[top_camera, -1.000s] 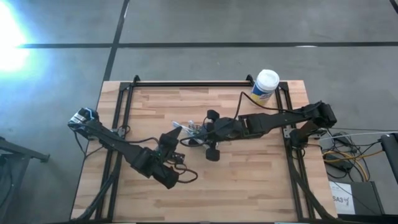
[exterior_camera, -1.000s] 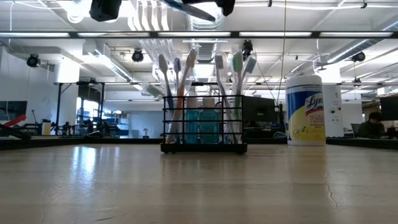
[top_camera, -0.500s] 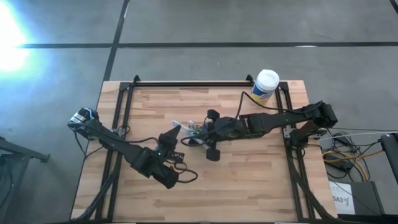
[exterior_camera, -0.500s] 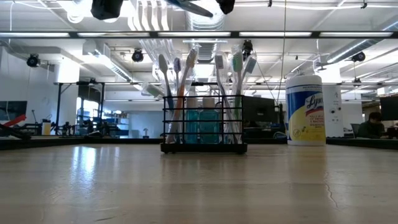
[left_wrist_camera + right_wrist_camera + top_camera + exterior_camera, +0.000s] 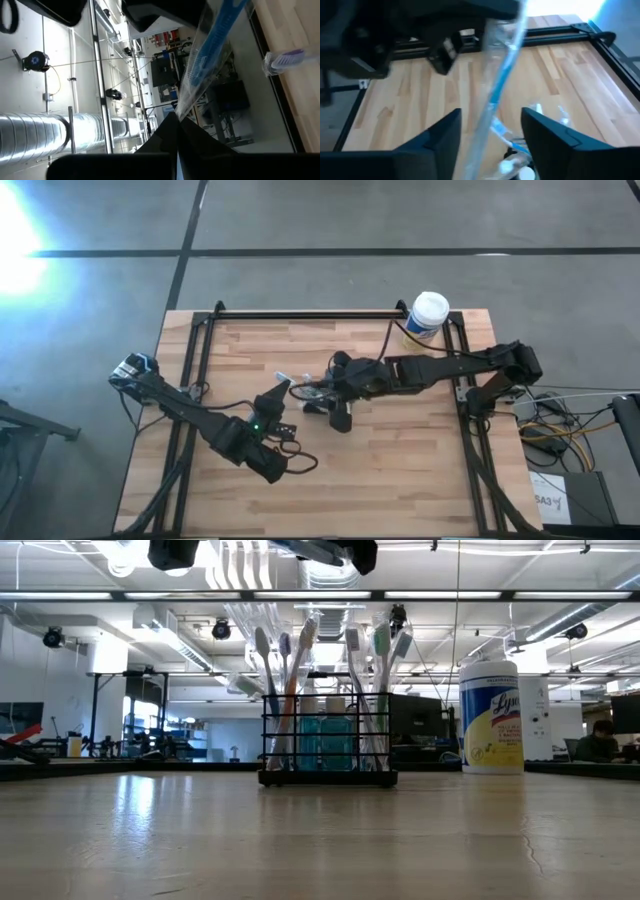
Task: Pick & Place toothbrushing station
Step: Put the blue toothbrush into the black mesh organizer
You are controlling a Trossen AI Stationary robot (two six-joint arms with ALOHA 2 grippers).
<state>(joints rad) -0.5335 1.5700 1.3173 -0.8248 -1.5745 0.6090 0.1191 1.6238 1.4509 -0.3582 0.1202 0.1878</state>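
The toothbrushing station (image 5: 328,730), a small black mesh box, stands on the table's middle (image 5: 316,392) with several toothbrushes upright in it. Above it a clear toothbrush with a blue core (image 5: 210,45) (image 5: 502,75) is held in the air. My left gripper (image 5: 175,131) (image 5: 280,393) reaches in from the near left and is shut on this toothbrush. My right gripper (image 5: 491,117) (image 5: 322,388) comes from the right. It is open, and its fingers stand on either side of the same brush with a gap on each side. My left gripper pinches the clear toothbrush at one end of its handle (image 5: 181,111) between its two shut fingers. The fingers come from the table's near left. The brush runs on from the fingers along their line toward my right gripper, lifted clear above the station.
A round canister with a white lid and yellow label (image 5: 427,315) (image 5: 490,715) stands at the table's far right corner. A black rail frame (image 5: 300,314) runs along the far edge and both sides. Bare wood lies along the near half (image 5: 400,470).
My right arm has shifted a little toward the table's far edge over the station. My left gripper and the toothbrush have stayed where they were. The station has not moved.
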